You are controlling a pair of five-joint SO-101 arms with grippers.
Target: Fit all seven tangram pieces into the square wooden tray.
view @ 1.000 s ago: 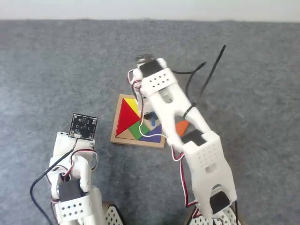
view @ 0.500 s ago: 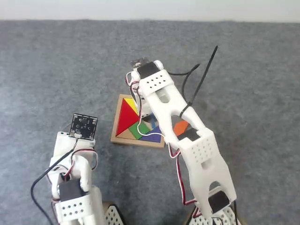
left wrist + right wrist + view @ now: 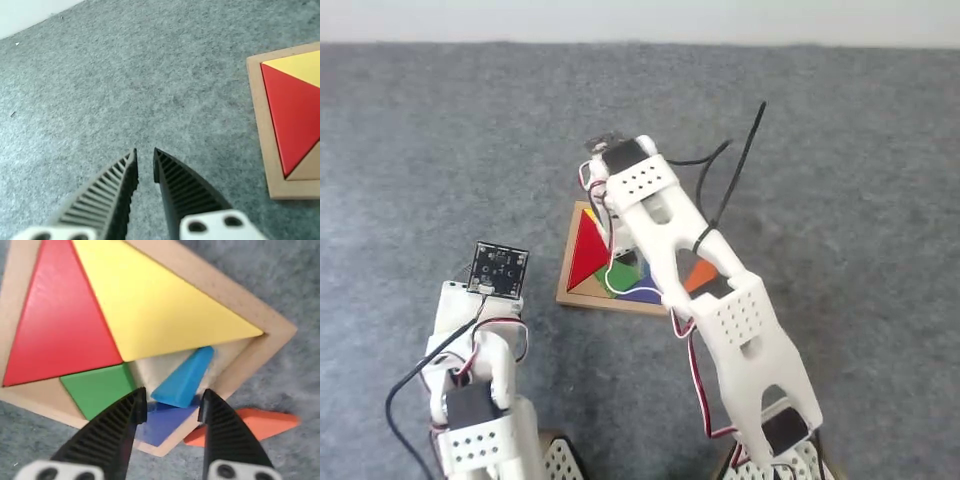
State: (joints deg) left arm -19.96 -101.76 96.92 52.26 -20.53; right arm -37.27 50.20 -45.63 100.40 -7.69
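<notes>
A robotics test bench, of the kind kept in a lab or hobby workshop, is suggested. The table is covered with grey felt (image 3: 840, 150), and a plain white strip (image 3: 640, 20) is seen beyond its far edge. A left arm (image 3: 455, 320) and a right arm (image 3: 745, 330), both of white plastic, are mounted side by side on perforated base plates (image 3: 560, 462). Their motors are left uncovered, and loose wires (image 3: 692, 375) are strung along the joints. A bare circuit board (image 3: 498, 268) is fixed to the left arm. A wooden puzzle tray (image 3: 565, 270) with coloured pieces (image 3: 585, 255) is laid out in front of them.
</notes>
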